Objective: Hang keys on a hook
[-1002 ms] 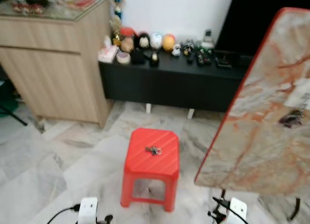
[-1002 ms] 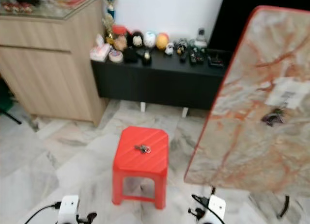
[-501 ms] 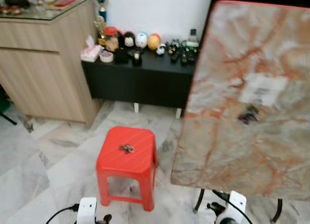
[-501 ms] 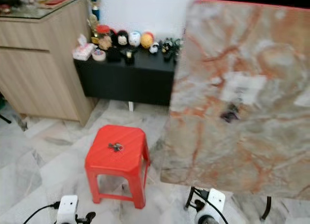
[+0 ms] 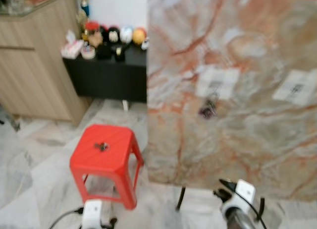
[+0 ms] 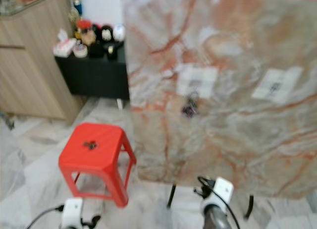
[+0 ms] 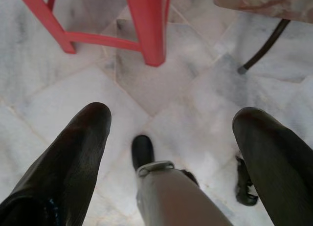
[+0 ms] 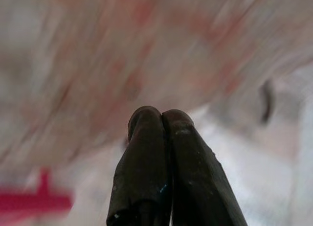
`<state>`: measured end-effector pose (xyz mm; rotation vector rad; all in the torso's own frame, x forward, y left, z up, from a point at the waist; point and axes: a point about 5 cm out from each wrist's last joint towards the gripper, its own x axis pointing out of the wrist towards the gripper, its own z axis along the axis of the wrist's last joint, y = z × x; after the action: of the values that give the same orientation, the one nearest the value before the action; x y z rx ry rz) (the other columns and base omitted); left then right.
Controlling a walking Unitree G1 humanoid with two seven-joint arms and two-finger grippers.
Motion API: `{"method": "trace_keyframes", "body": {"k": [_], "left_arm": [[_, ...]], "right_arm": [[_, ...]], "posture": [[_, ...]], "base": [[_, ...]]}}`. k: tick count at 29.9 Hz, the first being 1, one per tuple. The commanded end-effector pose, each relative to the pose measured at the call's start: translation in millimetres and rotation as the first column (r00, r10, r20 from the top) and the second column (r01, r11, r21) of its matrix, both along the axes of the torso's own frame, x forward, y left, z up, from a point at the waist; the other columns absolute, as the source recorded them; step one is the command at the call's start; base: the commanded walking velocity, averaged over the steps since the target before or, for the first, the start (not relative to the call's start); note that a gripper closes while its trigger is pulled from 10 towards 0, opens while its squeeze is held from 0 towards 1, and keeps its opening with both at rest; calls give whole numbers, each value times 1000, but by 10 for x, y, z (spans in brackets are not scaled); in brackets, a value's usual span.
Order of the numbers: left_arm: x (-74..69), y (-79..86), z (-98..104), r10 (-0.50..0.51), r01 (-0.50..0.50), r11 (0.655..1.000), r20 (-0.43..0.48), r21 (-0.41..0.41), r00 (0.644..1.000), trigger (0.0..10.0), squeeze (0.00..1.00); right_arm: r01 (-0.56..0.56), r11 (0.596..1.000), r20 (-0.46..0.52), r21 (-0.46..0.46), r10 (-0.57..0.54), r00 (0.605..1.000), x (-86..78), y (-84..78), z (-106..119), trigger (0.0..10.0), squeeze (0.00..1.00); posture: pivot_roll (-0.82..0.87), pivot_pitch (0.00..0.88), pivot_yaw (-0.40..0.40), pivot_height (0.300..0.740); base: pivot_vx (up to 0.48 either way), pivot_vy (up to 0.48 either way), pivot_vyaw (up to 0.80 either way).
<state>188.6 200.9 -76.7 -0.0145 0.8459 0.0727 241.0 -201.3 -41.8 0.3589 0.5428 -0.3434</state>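
A small bunch of keys lies on top of a red plastic stool at the lower left. A dark hook sits on a tilted marble-patterned board that stands to the right of the stool. My left gripper hangs low over the floor beside the stool's legs, fingers wide open and empty. My right gripper points at the board, its two fingers pressed together with nothing between them. Both wrists show at the bottom edge of the eye views.
A black low cabinet with small figurines stands against the back wall, and a wooden cupboard is at the left. The board rests on thin black legs. Marble floor tiles surround the stool.
The camera has swung to the right: stool and cabinet shifted left in the picture and the board now covers most of the right side. The keys lie still on the stool.
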Motion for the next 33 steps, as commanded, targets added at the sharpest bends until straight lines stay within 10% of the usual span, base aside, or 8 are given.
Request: {"method": "trace_keyframes", "body": {"k": [1, 10, 13, 20, 33], "left_arm": [[-45, 91, -8, 21, -21, 1000, -14, 19, 1000, 10000, 0], [-58, 83, -16, 23, -23, 1000, -18, 16, 1000, 10000, 0], [-59, 89, -15, 26, -26, 1000, -16, 13, 1000, 10000, 0], [-65, 116, -12, 27, -27, 1000, -16, 14, 999, 10000, 0], [-91, 116, -26, 29, -29, 1000, -25, 10, 999, 10000, 0]], "right_arm": [[48, 998, 86, -50, -44, 995, 161, -20, 158, 10000, 0], [187, 888, 293, -419, -63, 954, 471, -242, 683, 10000, 0], [287, 781, 346, -554, -97, 933, 530, -344, 871, 10000, 0], [407, 609, 454, -681, -85, 887, 649, -443, 1211, 10000, 0], [481, 472, 544, -738, -5, 839, 812, -423, 1560, 10000, 0]], "posture": [[-35, 0, -60, 740], [-36, 0, -58, 740], [-36, 0, -58, 740], [-35, 0, -55, 740], [-33, 0, -54, 740]], "base": [[0, 0, 0], [0, 0, 0], [0, 0, 0], [0, 0, 0], [0, 0, 0]]}}
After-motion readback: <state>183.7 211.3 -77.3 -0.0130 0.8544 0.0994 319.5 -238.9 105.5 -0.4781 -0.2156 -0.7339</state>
